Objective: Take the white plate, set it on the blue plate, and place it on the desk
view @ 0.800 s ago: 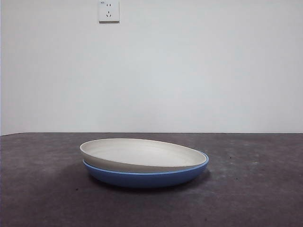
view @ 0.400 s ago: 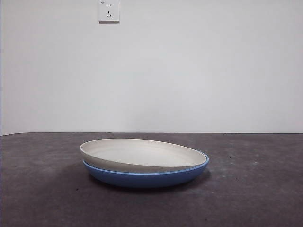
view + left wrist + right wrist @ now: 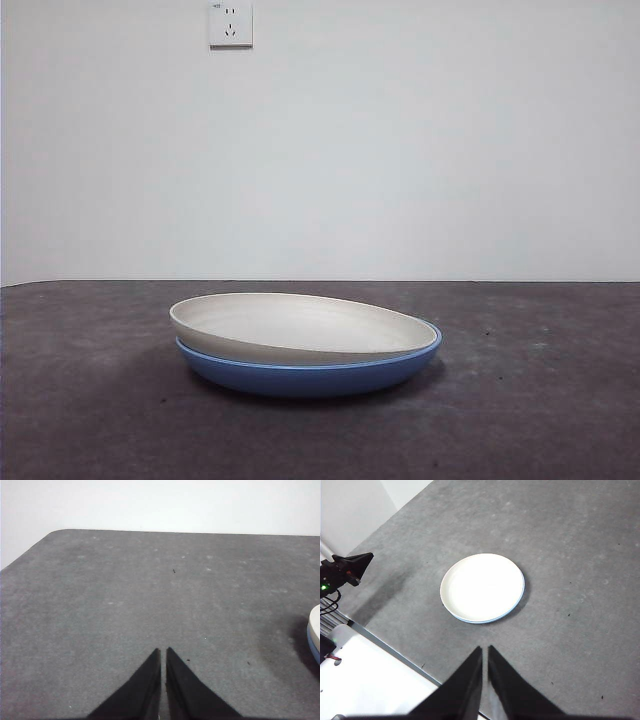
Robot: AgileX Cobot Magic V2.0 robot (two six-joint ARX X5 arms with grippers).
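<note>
- The white plate point(image 3: 300, 328) lies inside the blue plate point(image 3: 310, 376), the two stacked on the bench point(image 3: 540, 400). Nothing holds either of them.
- In the front view the white plate sits slightly tilted: its rim on one side rides clear above the blue rim, while on the other side it sinks level with the blue edge.
- It is also a little off-centre, so the blue rim shows as a thin crescent along one side of the stack in the right wrist view, where the white plate point(image 3: 482, 586) covers nearly all of the blue plate point(image 3: 520, 597).
- The bench is a dark grey, mottled, matte surface; a soft shadow spreads beside the stack.
- The left end effector point(image 3: 163, 652) hangs over bare bench with its two black jaws pressed together, nothing between them. The stack is well apart from it, with only the edge of the white plate point(image 3: 315, 622) and a sliver of the blue plate point(image 3: 314, 650) showing at the side of that view.
- The right end effector point(image 3: 484, 650) is raised high over the bench, looking down on the stack, its jaws pressed together and carrying nothing.
- The left end effector point(image 3: 355, 562) also shows in the right wrist view as a dark tip, off to one side of the plates.
- A white wall socket point(image 3: 230, 23) sits on the pale wall point(image 3: 420, 150) behind the bench.
</note>
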